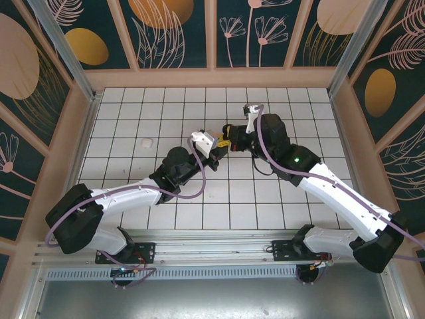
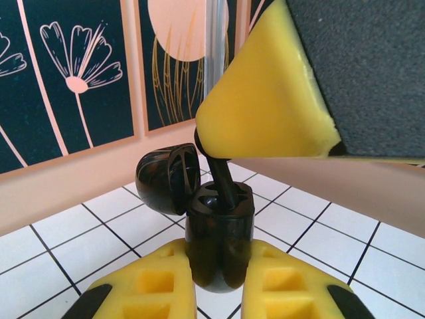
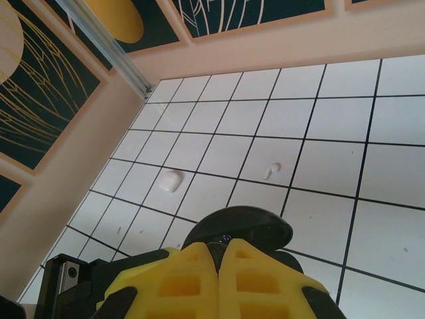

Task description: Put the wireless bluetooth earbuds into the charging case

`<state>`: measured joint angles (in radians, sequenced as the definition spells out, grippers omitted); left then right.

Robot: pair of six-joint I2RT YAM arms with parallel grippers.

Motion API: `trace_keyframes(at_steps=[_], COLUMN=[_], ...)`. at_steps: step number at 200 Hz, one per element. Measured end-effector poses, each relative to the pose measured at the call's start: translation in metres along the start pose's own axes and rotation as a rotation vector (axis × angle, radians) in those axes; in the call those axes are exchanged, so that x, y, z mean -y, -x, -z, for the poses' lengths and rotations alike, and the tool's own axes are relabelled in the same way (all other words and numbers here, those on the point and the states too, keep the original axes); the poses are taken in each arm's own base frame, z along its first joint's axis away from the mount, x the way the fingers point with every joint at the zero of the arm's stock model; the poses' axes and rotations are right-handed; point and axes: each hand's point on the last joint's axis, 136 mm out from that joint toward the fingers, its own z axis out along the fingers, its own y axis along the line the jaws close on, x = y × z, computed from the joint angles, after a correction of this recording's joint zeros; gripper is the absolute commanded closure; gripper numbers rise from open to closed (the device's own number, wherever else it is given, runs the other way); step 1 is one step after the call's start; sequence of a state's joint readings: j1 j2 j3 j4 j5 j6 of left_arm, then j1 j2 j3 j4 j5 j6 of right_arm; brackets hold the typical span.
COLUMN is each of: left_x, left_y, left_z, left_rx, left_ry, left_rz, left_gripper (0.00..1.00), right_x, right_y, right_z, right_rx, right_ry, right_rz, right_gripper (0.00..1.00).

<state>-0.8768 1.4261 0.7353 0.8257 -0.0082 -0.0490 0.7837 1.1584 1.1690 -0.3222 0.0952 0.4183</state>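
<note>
A glossy black case (image 2: 219, 242) stands upright at lower centre of the left wrist view, its lid hinged open to the left. A black earbud (image 2: 222, 183) slants down into its top well. A white earbud (image 3: 272, 171) lies on a tile mid-frame in the right wrist view.

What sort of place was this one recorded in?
Most likely a purpose-built robot cell, not a lived-in room: a white tiled floor boxed in by floral wall panels on aluminium posts, with the left arm and right arm bolted to a metal rail at its near edge.
</note>
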Motion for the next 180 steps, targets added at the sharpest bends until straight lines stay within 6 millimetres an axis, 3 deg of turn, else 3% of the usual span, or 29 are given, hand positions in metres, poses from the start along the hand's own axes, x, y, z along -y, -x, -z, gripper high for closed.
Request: trace_keyframes(at_steps=[180], left_x=[-0.004], left_y=[-0.006], left_z=[-0.009], left_rx=[-0.032], left_ry=[0.03], left_rz=[0.008], left_gripper=[1.0], right_x=[0.01], right_y=[-0.017], right_z=[-0.002], right_rx=[0.028], right_ry=[-0.079], right_rz=[-0.118], right_gripper=[1.0])
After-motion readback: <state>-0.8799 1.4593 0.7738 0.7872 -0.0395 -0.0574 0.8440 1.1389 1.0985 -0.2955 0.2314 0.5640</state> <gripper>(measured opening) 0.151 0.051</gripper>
